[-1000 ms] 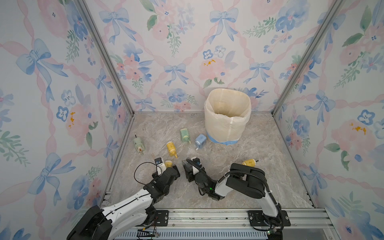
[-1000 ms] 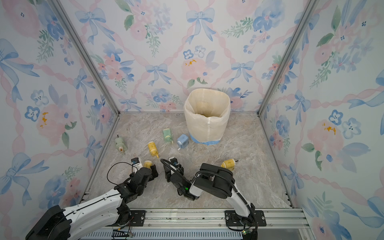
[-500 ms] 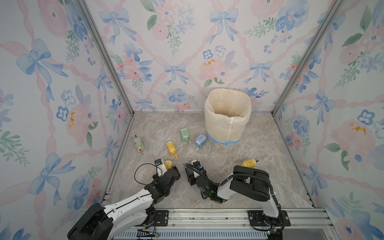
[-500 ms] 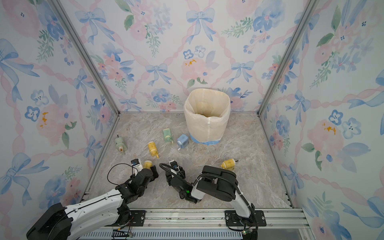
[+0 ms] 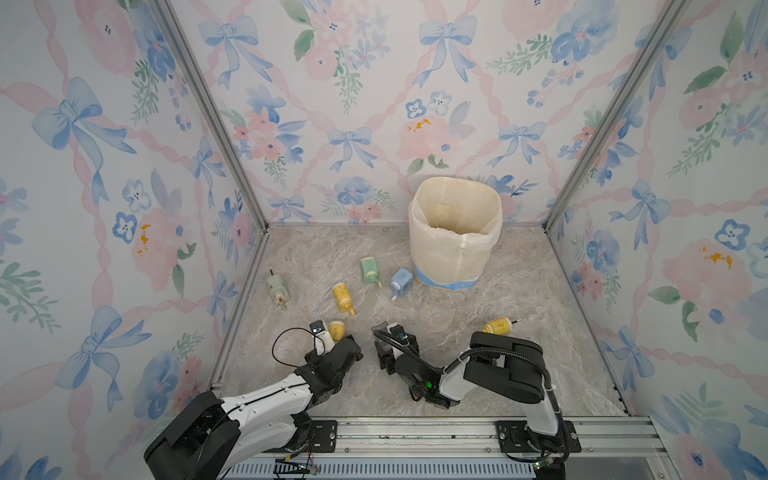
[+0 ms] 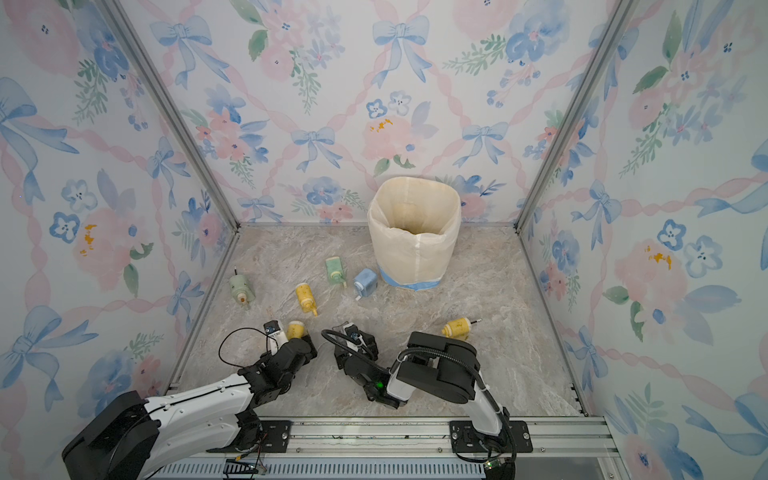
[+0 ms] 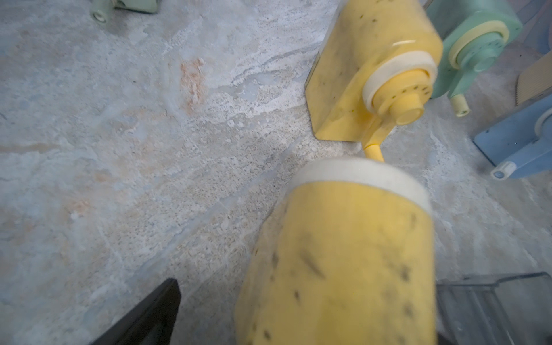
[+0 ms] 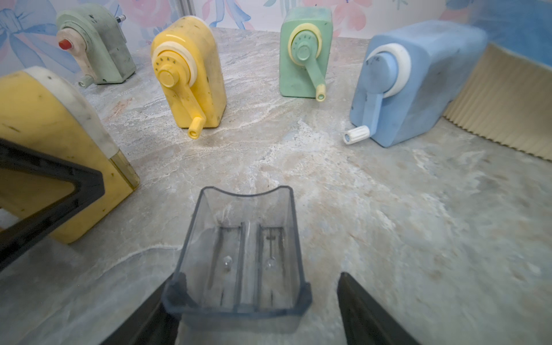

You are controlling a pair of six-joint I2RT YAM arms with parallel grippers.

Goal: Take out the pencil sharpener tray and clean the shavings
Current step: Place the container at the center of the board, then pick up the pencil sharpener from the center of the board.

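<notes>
Fingers (image 8: 367,310) of the right gripper (image 8: 255,280) stand wide in the right wrist view — one against the clear tray (image 8: 242,254), one apart; it rests on the table (image 8: 418,209). Likely light, stiff, slick: pinch its thick front lip. Left wrist view: the left gripper (image 7: 277,298) straddles the yellow sharpener (image 7: 337,254) — spread, its visible finger (image 7: 149,310) clear.

The clear, smoky plastic tray (image 8: 242,257) lies out of its sharpener on the marble tabletop (image 8: 388,224), open side up and empty. Just beside it sits the scuffed yellow pencil sharpener (image 8: 50,143), which has a white band.
</notes>
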